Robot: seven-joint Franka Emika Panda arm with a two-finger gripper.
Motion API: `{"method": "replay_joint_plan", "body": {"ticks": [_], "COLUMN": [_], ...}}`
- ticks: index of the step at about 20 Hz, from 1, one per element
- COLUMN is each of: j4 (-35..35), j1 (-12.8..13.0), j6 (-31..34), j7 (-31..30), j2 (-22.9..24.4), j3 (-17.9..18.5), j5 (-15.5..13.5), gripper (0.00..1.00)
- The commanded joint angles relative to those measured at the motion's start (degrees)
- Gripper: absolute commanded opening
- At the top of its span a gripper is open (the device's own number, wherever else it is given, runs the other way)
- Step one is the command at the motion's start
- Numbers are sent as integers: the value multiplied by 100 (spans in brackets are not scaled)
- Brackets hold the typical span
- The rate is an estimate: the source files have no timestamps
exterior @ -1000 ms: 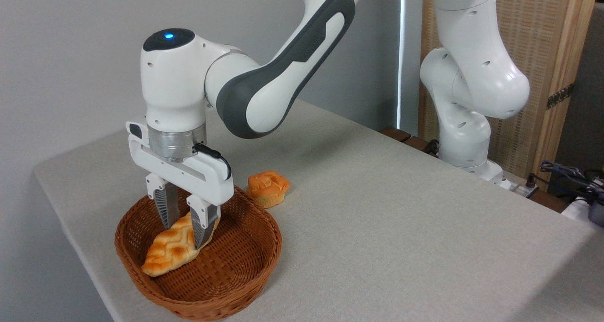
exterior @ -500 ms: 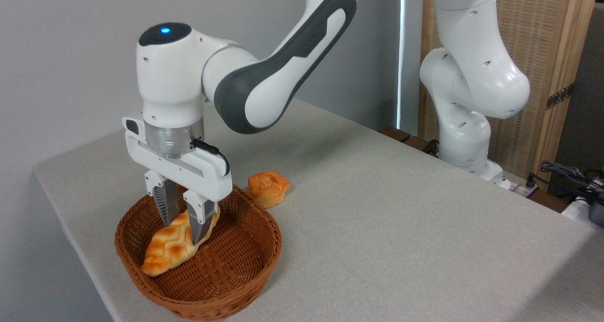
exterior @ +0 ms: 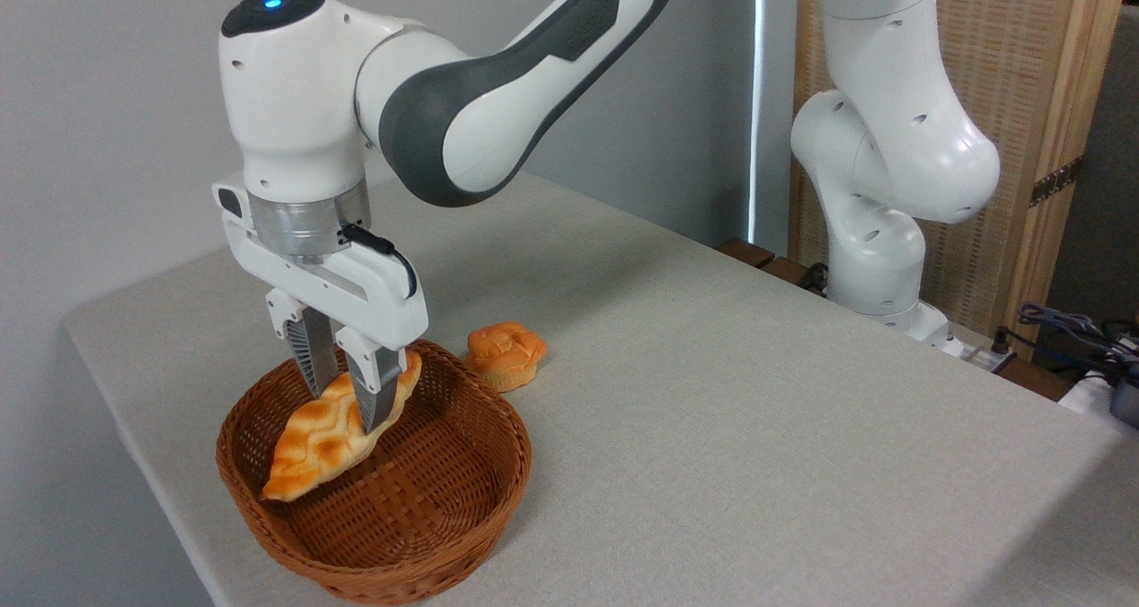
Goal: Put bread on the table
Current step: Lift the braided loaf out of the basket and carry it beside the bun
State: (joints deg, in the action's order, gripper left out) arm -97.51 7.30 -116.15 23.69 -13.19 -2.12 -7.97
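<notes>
My hand (exterior: 345, 404) grips the bread (exterior: 334, 429) between its fingers, near the loaf's upper end. The loaf slants down to my left, above the basket (exterior: 427, 536) on the worktop (exterior: 756, 411).

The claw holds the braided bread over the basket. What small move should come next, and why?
Probably a little more lift. The claw is shut on the bread, which tilts with its lower tip still below the basket rim. Raising it clear first should keep it from catching the wicker before it goes sideways to the table.
</notes>
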Motion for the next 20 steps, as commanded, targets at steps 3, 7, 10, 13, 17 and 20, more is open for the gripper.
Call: {"method": "replay_joint_plan", "body": {"ticks": [3, 7, 10, 13, 17, 20], "j4": [364, 338, 153, -215, -1058, -1647], "j1": [-62, -237, -422, -501, -501, -493], "j6": [760, 1121, 1244, 1288, 1262, 1227], "j7": [557, 1188, 1769, 2165, 2657, 2948], "j2": [54, 342, 659, 993, 1678, 2197], "j3": [36, 80, 273, 282, 308, 423], "j5": [-118, -109, -170, -162, -135, -109], "gripper": [60, 60, 60, 61, 61, 62]}}
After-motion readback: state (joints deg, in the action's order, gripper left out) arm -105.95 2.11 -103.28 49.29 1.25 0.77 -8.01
